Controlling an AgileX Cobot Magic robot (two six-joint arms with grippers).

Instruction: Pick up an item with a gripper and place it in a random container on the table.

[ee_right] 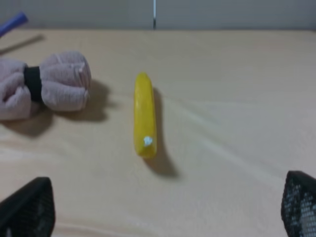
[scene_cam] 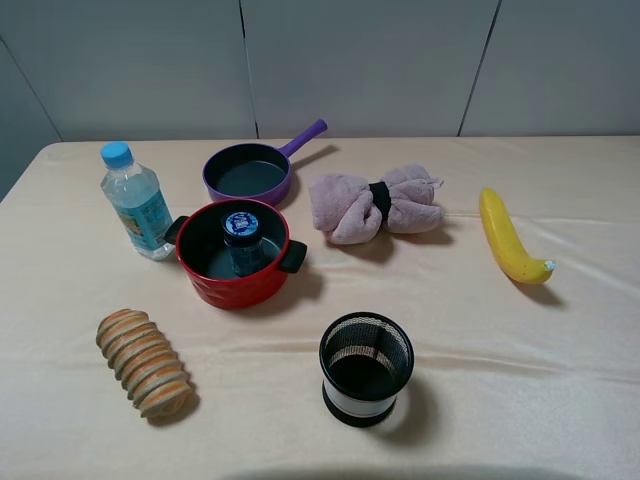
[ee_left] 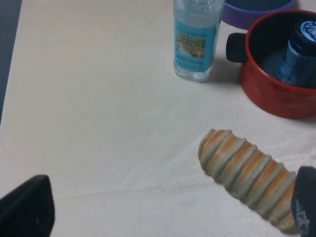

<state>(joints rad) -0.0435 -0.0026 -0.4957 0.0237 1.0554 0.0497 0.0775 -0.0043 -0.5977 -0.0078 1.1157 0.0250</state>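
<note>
The dark blue-grey jar (scene_cam: 243, 240) with a round blue lid stands upright inside the red pot (scene_cam: 232, 285) on the beige table (scene_cam: 500, 330), left of centre. In the left wrist view the jar (ee_left: 297, 52) shows inside the pot (ee_left: 276, 94). Neither arm shows in the exterior high view. My left gripper (ee_left: 165, 217) is open and empty above the table, near the striped roll and apart from the pot. My right gripper (ee_right: 163, 207) is open and empty, in front of the banana.
A water bottle (scene_cam: 137, 203) stands left of the pot and a purple pan (scene_cam: 248, 172) behind it. A striped roll (scene_cam: 145, 362) lies front left. A black mesh cup (scene_cam: 366, 367) stands front centre. A tied towel (scene_cam: 375, 205) and a banana (scene_cam: 508, 240) lie to the right.
</note>
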